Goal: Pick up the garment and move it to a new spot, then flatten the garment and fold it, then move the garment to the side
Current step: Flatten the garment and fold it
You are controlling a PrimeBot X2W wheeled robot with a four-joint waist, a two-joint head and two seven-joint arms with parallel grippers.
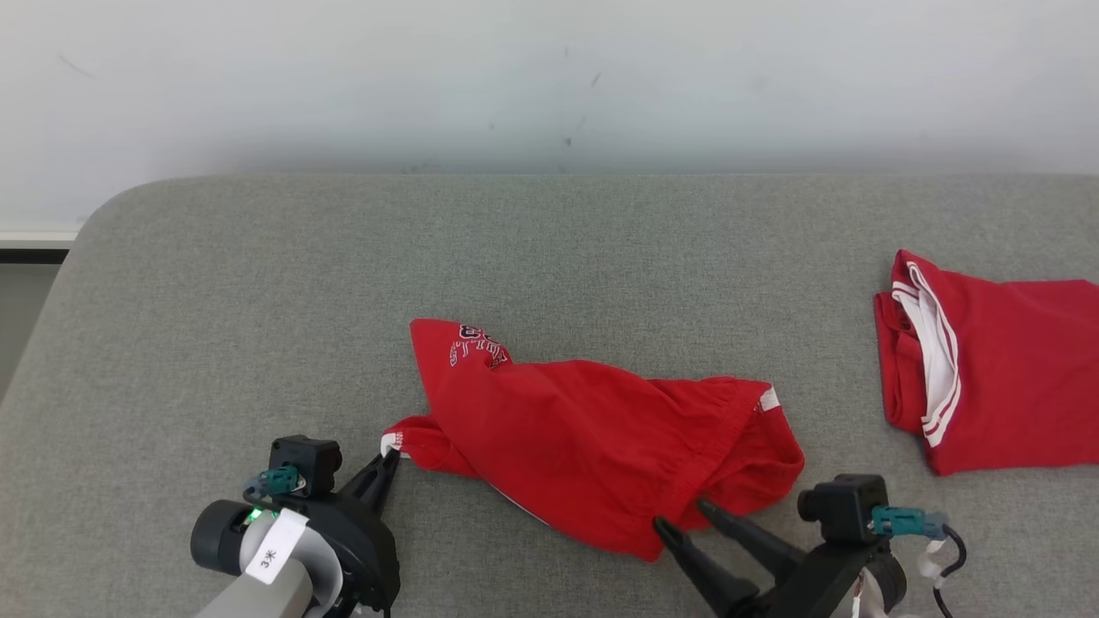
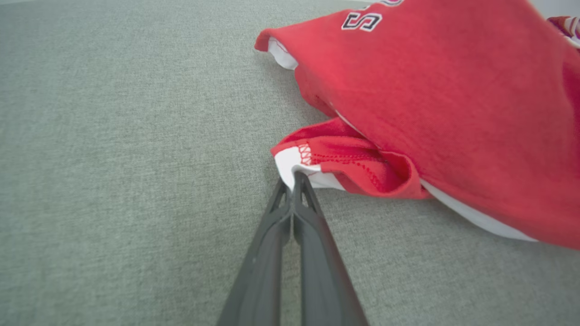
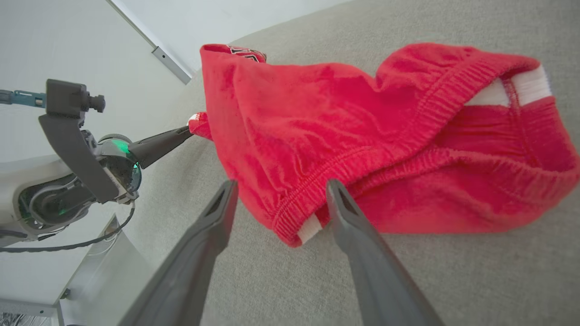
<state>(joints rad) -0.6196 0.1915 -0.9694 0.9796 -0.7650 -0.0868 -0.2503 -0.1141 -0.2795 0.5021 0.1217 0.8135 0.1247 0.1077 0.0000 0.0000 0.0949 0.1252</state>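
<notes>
The left gripper (image 1: 391,453) clamps the shorts' (image 1: 584,438) hem corner as an anchor, while the right gripper (image 1: 683,515), wide open and empty, straddles the waistband (image 3: 344,158), seemingly to grab it.

Two red garments (both trimmed in white): one crumpled garment (image 1: 592,438) and one folded garment (image 1: 1004,378). One grey fabric-covered bench (image 1: 258,300) under them. Two pincers, the left pincer (image 1: 392,453) and the right pincer (image 1: 683,513), each with two long dark fingers, so four fingers in all. Two black cameras: a left wrist camera (image 1: 305,462) and a right wrist camera (image 1: 846,505). One white label (image 1: 275,549) on the left forearm.
</notes>
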